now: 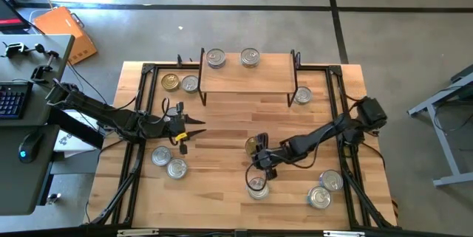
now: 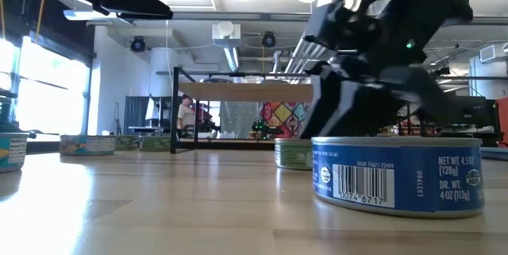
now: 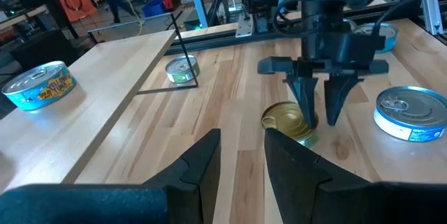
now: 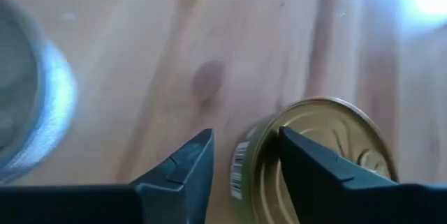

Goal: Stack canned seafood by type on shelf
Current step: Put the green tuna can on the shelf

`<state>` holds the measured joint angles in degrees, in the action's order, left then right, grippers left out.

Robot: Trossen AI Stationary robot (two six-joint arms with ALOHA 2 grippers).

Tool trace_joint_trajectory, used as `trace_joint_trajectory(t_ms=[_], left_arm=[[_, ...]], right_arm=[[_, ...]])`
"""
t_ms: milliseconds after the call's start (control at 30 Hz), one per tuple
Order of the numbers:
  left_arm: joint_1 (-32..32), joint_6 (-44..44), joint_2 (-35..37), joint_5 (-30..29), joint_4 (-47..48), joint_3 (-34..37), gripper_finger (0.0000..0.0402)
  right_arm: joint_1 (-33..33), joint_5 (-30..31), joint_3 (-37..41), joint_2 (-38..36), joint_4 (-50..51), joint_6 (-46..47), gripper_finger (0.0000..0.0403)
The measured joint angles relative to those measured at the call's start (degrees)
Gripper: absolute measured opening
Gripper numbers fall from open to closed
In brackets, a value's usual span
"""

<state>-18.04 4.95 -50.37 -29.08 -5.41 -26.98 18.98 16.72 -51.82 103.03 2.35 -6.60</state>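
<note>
Your right gripper [image 3: 318, 116] points down at the gold-lidded can [image 3: 288, 121] on the table [image 1: 229, 130], fingers parted; one finger [image 4: 318, 172] rests over the lid's edge, the other [image 4: 178, 172] stands off its side, so nothing is clamped. Your left gripper [image 1: 194, 128] hovers mid-table, its fingers [image 3: 202, 165] slightly apart and empty. Two silver cans [image 1: 216, 58] sit on the shelf [image 1: 247, 78]; others lie scattered around it. In the low view, the blue-labelled can [image 2: 397, 179] and the arm hide most of that gold can
</note>
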Motion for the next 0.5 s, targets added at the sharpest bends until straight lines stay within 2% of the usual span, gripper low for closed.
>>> trace_joint_trajectory(t_ms=[167, 400, 500], left_arm=[[0.0, -0.01, 0.0, 0.0, -0.04, 0.0, 0.0106], [0.0, -0.03, 0.0, 0.0, -0.04, 0.0, 0.0106], [0.0, -0.26, 0.0, 0.0, -0.02, 0.0, 0.0106]], right_arm=[[-0.06, 5.62, -0.14, 2.64, -2.06, 1.05, 0.01], [-0.06, 8.09, 1.99, 3.17, -3.59, 6.73, 0.0015], [-0.04, 8.91, 4.27, 3.1, -7.23, 10.65, 0.0007]])
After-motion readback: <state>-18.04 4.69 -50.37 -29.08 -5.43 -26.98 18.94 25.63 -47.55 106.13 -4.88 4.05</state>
